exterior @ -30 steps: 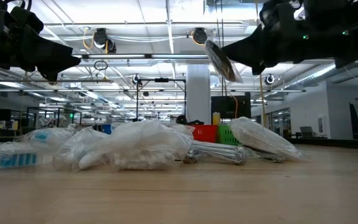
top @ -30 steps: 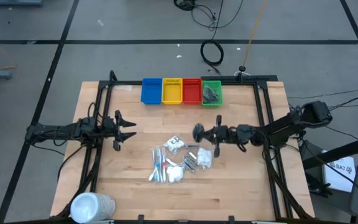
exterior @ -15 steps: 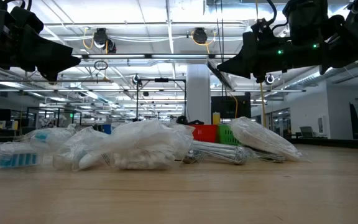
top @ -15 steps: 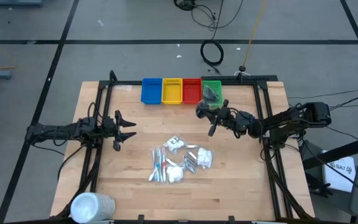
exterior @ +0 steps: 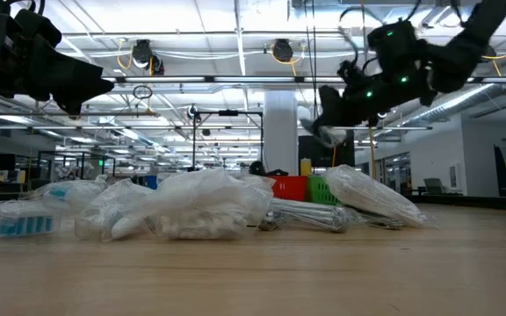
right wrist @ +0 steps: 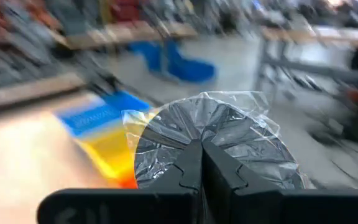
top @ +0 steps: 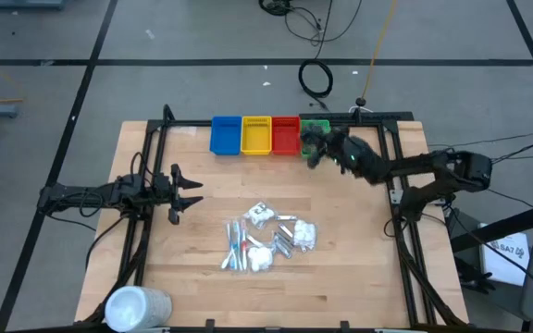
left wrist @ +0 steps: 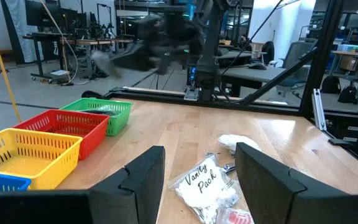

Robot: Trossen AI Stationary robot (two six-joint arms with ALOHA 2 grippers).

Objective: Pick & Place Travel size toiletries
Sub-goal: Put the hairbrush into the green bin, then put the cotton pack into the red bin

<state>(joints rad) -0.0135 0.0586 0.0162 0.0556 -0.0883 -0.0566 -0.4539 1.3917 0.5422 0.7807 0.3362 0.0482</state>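
The travel size toiletries (top: 268,237) lie in a loose pile mid-table: white packets, silver tubes and clear-wrapped sticks. One of them, a dark grey round disc in clear wrap (right wrist: 229,124), is in my right gripper (top: 313,148), which is shut on it and hangs over the green bin (top: 320,127) at the far edge. My left gripper (top: 189,193) waits open to the left of the pile with nothing between its fingers. My right gripper pinches the wrapped disc by the wrap near the middle of its face between its two fingers. The fingers (right wrist: 219,180) lie about level and come from the table's right side. The disc stands on edge beyond the fingertips, lifted clear above the green bin.
Blue (top: 225,135), yellow (top: 255,135) and red (top: 286,136) bins stand in a row left of the green one. A large white cylinder (top: 139,307) lies at the near left corner. Dark frame bars (top: 151,176) run along both table sides.
My right gripper has swung with the disc from beside the pile toward the table's far edge, turning as it went, and now hangs over the green bin. The disc stays clear of the table throughout.
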